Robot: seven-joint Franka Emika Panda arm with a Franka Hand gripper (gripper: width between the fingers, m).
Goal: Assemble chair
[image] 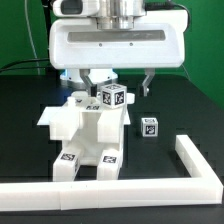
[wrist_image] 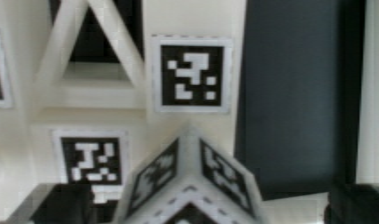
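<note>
The white chair [image: 88, 135] stands on the black table in the middle of the exterior view, with square tags on its front faces. A cube-topped post [image: 113, 97] rises from its top, on the exterior view's right side. My gripper [image: 120, 84] hangs just above it, open, with one finger on each side of the cube and a gap on both sides. In the wrist view the tagged cube [wrist_image: 195, 180] lies between my dark fingertips [wrist_image: 65, 205], and the chair's tagged panels [wrist_image: 191, 78] lie beyond. A second small tagged cube piece [image: 149, 127] stands loose at the chair's right.
The long white L-shaped border rail [image: 190, 160] runs along the front of the table and up the exterior view's right side. The arm's white housing [image: 115, 40] fills the space above the chair.
</note>
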